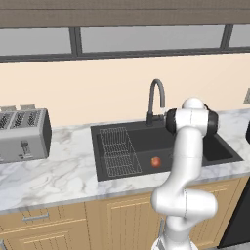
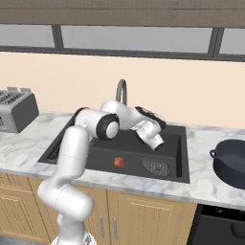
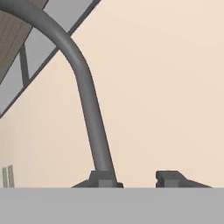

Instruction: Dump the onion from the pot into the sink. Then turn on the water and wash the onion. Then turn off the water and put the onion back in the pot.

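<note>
The onion (image 1: 156,161) is a small orange-red ball lying on the floor of the dark grey sink (image 1: 219,151), near the front wall; it also shows as the onion (image 2: 118,162). My gripper (image 3: 138,180) is open and holds nothing. It hangs over the back of the basin and points at the beige wall. The curved faucet neck (image 3: 87,100) rises just above its left fingertip (image 3: 105,179). In the right base view my wrist (image 2: 152,129) hovers to the right of the faucet (image 2: 121,91). No stream of water shows. The dark pot (image 2: 232,162) stands on the counter right of the sink.
A wire rack (image 1: 117,151) fills the left part of the basin and the drain (image 2: 157,167) sits at its right front. A silver toaster (image 1: 24,134) stands on the marble counter (image 1: 58,171) to the left. Windows run above the wall.
</note>
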